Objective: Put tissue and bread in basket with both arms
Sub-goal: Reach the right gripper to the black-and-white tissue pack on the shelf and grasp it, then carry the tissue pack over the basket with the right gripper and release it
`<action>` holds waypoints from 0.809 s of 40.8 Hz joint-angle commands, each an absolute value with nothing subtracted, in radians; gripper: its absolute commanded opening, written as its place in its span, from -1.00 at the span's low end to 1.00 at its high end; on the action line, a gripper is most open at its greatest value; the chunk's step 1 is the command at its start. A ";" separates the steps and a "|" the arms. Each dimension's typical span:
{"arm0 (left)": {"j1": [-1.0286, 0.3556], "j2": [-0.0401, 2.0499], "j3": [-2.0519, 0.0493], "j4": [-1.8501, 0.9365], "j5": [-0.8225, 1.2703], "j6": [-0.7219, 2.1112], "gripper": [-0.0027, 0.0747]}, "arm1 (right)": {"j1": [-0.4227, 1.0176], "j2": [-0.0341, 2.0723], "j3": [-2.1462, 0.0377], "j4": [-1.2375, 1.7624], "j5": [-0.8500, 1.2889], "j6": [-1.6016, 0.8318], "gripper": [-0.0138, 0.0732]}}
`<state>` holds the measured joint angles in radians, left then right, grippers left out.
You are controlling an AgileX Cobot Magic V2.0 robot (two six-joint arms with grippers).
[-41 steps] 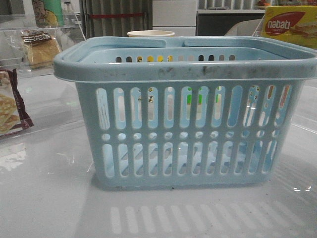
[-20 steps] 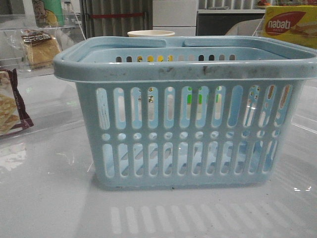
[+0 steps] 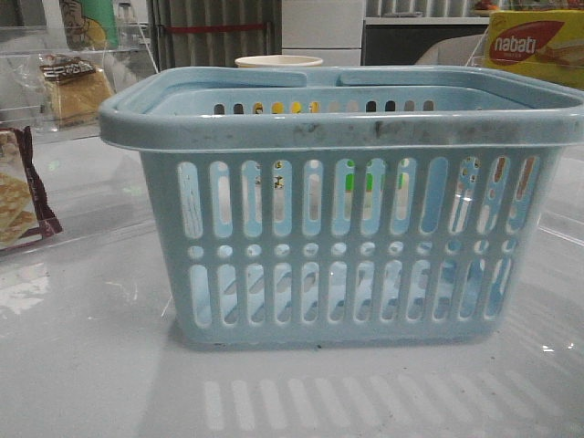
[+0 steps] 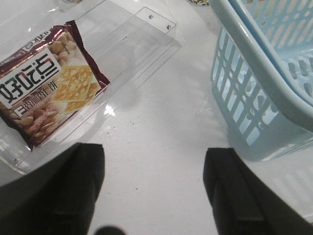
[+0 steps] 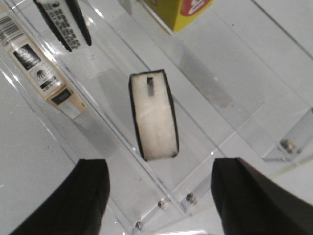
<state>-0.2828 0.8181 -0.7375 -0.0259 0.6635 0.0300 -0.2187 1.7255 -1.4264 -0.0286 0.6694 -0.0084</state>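
basket [image 3: 347,237]: light blue, dark scuffs along the rim, rows of slots and round holes in its sides
cracker packet [image 4: 46,85]: maroon edges, white label with dark characters, pale golden crackers and peanuts printed on it
bread [image 3: 75,87]: golden-yellow in a clear bag, dark brown label on top
wafer box [image 3: 537,46]: yellow, red oval with white "nabati" lettering
tissue pack [image 5: 154,115]: black edges, whitish face
worktop [image 3: 91,365]: glossy pale grey
left gripper [image 4: 154,188]: black fingers
right gripper [image 5: 159,196]: black fingers

The left end effector [image 4: 154,196] has two broad matte black fingers [image 4: 63,191]. The right end effector [image 5: 161,196] matches, with blunt plain fingers [image 5: 254,196].
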 commanded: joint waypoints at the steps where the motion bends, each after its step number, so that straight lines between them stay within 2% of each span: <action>1: -0.290 0.817 -0.767 -0.034 0.585 0.032 0.32 | -0.225 1.721 -1.488 -0.040 0.599 -0.019 0.58; 7: -0.290 0.817 -0.767 -0.034 0.585 0.032 0.32 | -0.225 1.762 -1.495 -0.040 0.553 -0.019 0.52; 14: -0.290 0.817 -0.767 -0.034 0.585 0.032 0.32 | -0.225 1.775 -1.495 -0.038 0.531 -0.018 0.01; 19: -0.290 0.817 -0.767 -0.034 0.585 0.032 0.32 | -0.223 1.751 -1.509 -0.009 0.546 -0.018 -0.21; 33: -0.290 0.817 -0.767 -0.034 0.585 0.032 0.32 | -0.175 1.546 -1.524 0.062 0.654 -0.018 -0.22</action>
<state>-0.2828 0.8181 -0.7375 -0.0259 0.6619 0.0300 -0.1980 1.6626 -1.4826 0.0397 0.6823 -0.0100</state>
